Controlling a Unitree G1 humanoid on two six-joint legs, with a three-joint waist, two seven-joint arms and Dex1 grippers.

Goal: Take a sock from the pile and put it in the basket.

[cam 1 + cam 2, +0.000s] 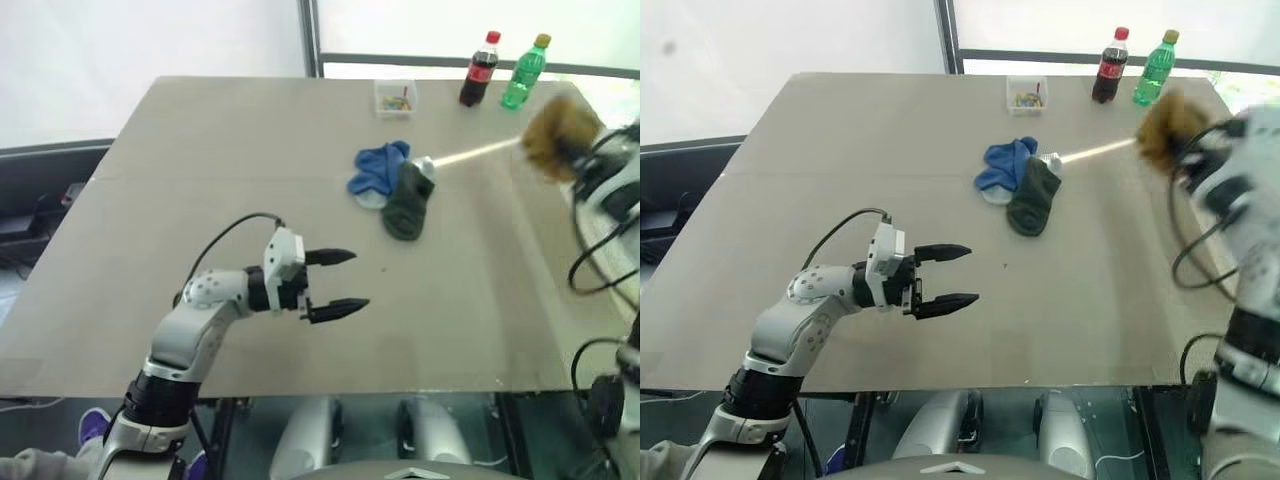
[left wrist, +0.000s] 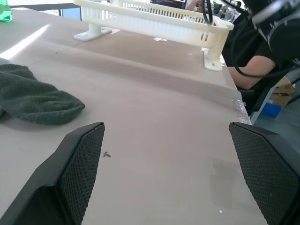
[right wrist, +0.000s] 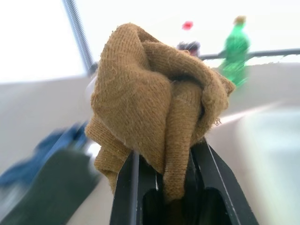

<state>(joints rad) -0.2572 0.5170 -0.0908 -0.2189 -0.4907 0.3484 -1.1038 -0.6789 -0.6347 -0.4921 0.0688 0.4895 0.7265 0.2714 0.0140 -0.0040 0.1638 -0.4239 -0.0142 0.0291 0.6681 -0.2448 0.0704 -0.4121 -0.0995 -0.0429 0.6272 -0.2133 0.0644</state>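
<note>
Holding the mustard sock (image 3: 154, 108) clenched in my right gripper (image 3: 176, 187), I judge the basket (image 2: 154, 21) lies toward three o'clock on the table's right side. My left gripper (image 1: 335, 283) hangs released; the pile (image 1: 392, 185) stays at twelve o'clock.

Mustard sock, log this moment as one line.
right end effector: shut on mustard sock, lifted | left end effector: open, empty | pile: blue, green socks on table

Silver arms, black mesh-padded tools (image 1: 337, 283)
</note>
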